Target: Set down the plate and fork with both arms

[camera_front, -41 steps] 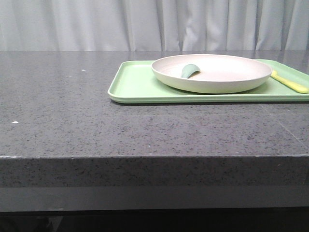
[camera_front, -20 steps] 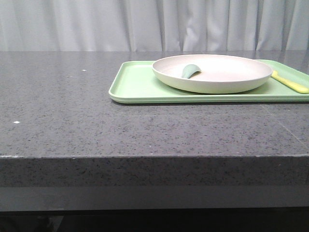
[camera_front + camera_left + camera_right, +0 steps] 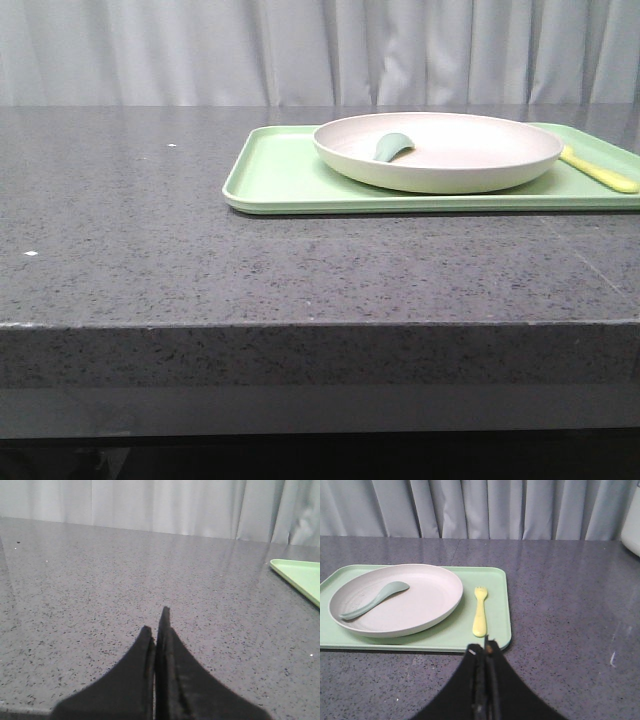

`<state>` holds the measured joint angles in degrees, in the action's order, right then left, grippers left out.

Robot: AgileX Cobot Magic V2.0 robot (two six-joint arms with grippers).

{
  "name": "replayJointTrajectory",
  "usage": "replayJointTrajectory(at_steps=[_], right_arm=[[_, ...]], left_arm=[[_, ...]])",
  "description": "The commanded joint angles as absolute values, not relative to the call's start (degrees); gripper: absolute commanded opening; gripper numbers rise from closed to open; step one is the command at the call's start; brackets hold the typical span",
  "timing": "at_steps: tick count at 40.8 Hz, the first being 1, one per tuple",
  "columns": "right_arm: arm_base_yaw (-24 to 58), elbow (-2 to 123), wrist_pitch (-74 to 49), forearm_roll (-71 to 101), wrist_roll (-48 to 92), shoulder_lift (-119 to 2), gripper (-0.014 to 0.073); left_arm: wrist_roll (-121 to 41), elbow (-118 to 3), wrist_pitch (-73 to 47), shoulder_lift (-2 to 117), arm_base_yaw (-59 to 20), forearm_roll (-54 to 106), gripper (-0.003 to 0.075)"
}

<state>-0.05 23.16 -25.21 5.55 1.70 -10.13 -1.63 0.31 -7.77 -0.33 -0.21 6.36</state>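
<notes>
Nothing on the counter has been moved since a second ago beyond a slight wobble of the front view itself; plate, fork and tray are found where they were.

All places are given from the light green tray (image 3: pixel 285 180), which is laid on the dark speckled counter (image 3: pixel 150 260). On its middle the off-white plate (image 3: pixel 395 597) is set, and inside the plate a dull teal spoon (image 3: pixel 375 600) is laid, bowl up, its handle toward the rim. Just beside the plate, on the tray's bare strip by its right edge, the pale yellow fork (image 3: pixel 480 612) is laid flat, tines pointing away from the robot, apart from the plate. This layout is judged to come from a two-arm placing: the fork is left on the right arm's side.

Near the tray's front right corner the right gripper (image 3: pixel 485 652) is held with jaws pressed together, nothing between them. Well to the tray's left, over bare counter, the left gripper (image 3: pixel 157 630) is likewise closed and empty. Plate and fork have already been placed.
</notes>
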Motion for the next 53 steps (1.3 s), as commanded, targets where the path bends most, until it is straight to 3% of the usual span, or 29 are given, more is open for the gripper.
replayJointTrajectory(at_steps=[1, 37, 53], right_arm=[[-0.4, 24.8, -20.3, 5.2, 2.1, -10.7, -0.0069], [-0.2, 24.1, -19.7, 4.9, 2.1, -10.7, -0.0069], [-0.2, 5.6, -12.2, 3.7, 2.1, -5.8, -0.0069]], left_arm=[[-1.5, 0.5, -2.6, -1.6, -0.1, 6.4, -0.0018], [-1.5, 0.5, -2.6, -1.6, -0.1, 6.4, -0.0018], [-1.5, 0.5, -2.6, -1.6, -0.1, 6.4, -0.0018]])
